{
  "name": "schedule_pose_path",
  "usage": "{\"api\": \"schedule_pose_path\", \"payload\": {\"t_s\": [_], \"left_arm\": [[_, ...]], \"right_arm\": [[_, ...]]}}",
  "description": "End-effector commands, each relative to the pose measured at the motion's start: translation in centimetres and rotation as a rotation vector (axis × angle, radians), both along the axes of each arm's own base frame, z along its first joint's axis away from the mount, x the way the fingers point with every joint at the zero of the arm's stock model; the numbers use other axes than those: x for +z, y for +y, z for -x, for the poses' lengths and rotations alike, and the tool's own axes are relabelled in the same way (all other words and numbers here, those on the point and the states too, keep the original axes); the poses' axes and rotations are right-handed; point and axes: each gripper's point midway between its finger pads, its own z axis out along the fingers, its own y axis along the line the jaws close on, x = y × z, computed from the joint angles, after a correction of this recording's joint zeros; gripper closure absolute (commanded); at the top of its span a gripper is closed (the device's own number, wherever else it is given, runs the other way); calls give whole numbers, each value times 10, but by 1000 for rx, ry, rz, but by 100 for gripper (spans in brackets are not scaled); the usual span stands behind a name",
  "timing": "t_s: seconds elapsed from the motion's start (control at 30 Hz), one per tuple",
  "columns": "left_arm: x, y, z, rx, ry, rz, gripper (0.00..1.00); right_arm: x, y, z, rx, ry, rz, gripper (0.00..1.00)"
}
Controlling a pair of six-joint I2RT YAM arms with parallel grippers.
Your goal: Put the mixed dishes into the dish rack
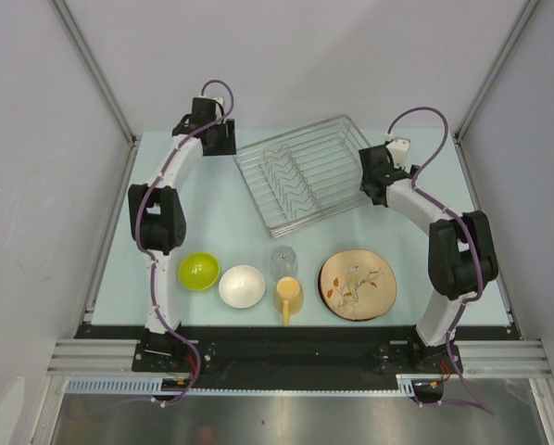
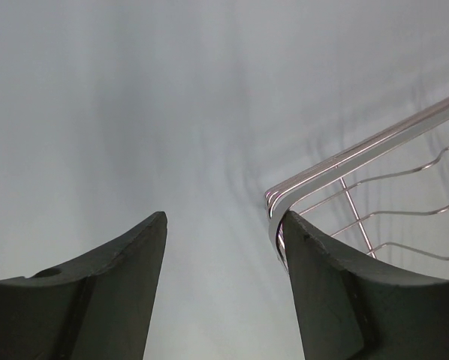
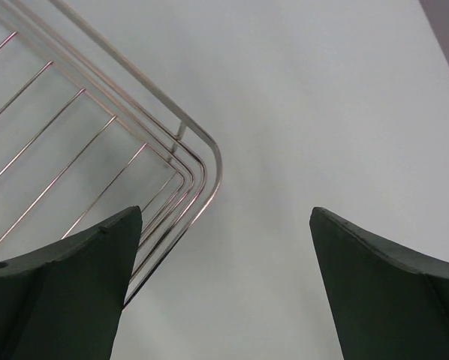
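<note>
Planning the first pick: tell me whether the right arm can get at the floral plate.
Likely yes: the floral plate lies uncovered, apart from the mug, and the right hand is open.

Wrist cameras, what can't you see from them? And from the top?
- Left wrist view: only one corner of the dish rack shows; the rest runs off the right edge.
- Right wrist view: another rack corner, cut off by the left edge.
- Top view: the clear glass is too small to tell which way up it stands.
</note>
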Motion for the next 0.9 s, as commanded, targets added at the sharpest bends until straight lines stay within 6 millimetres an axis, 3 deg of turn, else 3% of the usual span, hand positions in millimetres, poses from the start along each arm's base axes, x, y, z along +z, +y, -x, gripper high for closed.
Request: {"api": "schedule_pose_path", "payload": {"t_s": [0.0, 0.33, 0.5, 0.63, 0.77, 0.8, 0.83, 0.87], "left_arm": [[21, 34, -18, 73, -65, -60, 32], [32, 21, -43, 56, -118, -36, 30], [61, 1, -44, -3, -173, -25, 25], [113, -13, -28, -56, -241, 45, 17], [141, -15, 0, -96, -230, 54, 14], [140, -13, 7, -102, -215, 47, 14], [125, -10, 19, -117, -168, 24, 14], [134, -7, 33, -120, -163, 13, 14]], "right_arm": [[8, 21, 36, 23, 4, -17, 0], [-16, 96, 80, 162, 77, -111, 0], [-11, 127, 96, 232, 80, -146, 0], [-1, 128, 97, 242, 66, -167, 0], [29, 131, 93, 275, 26, -178, 0], [43, 132, 92, 284, -1, -190, 0], [51, 134, 90, 298, -13, -198, 0], [68, 135, 87, 313, -42, -206, 0]]}}
